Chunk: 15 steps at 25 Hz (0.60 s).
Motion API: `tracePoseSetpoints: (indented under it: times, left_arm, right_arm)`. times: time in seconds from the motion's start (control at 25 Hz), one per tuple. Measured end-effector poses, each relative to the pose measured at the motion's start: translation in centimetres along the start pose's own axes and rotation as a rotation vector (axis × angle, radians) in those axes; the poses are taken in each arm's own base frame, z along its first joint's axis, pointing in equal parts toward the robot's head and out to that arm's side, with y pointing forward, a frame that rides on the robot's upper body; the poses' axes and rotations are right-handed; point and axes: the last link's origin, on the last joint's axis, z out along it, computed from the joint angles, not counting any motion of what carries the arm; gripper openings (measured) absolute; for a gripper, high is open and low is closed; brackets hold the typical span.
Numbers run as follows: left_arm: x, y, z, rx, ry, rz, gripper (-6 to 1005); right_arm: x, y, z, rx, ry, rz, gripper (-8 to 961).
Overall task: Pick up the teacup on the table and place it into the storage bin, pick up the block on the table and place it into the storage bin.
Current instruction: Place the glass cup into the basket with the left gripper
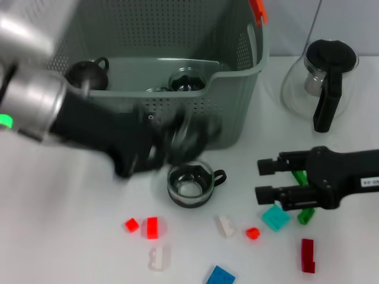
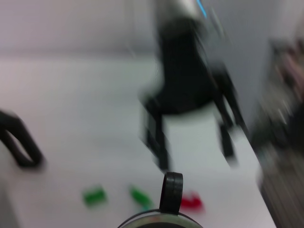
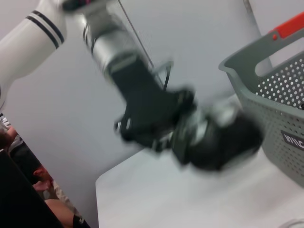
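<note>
- left gripper (image 1: 180,142) blurred, hovering just above and a bit behind the teacup (image 1: 190,183), right at the storage bin's (image 1: 237,100) front wall; its fingers are nearly closed and hold another cup
- teacup sits upright on the white surface (image 1: 71,236), directly below left gripper on its near side, black loop handle (image 1: 219,176) pointing toward the right gripper; left arm clearly nearer, but it already holds another cup
- right gripper (image 1: 266,179) well off to the cup's handle side, fingers parted, nothing between them; teal block (image 1: 276,218) just below it, green block (image 1: 305,214) partly under it
- other blocks scattered on the near side of the cup: red block (image 1: 152,227), white block (image 1: 224,226), dark red block (image 1: 307,255)
- teacup: clear glass, round, dark lower band, likely slippery
- storage bin: grey-green perforated plastic, orange-red handle piece (image 1: 257,10), already holds dark cups
- blocks: small hard plastic bricks, studded
- glass jug (image 1: 323,83) behind right gripper, not part of the task
</note>
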Motion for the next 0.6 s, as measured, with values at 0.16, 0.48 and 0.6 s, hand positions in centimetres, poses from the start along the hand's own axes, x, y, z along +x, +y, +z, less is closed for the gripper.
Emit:
tracePoseSetpoints:
  times: [0.16,0.48,0.6]
  left_arm:
    - [2.1,-3.4,-0.9,0.202,0.076,-0.093,40]
    - [1.3,-12.8,-0.4,0.573,-0.033,-0.277,40]
    - [0.3,-15.0,0.3,0.669,-0.092,-0.307,40]
  right_arm:
    - [0.4,0.1,-0.7,0.006,0.003,0.012,756]
    - [0.4,0.1,-0.8,-0.005,0.014,0.003,756]
    - [0.4,0.1,-0.8,-0.006,0.024,0.005,756]
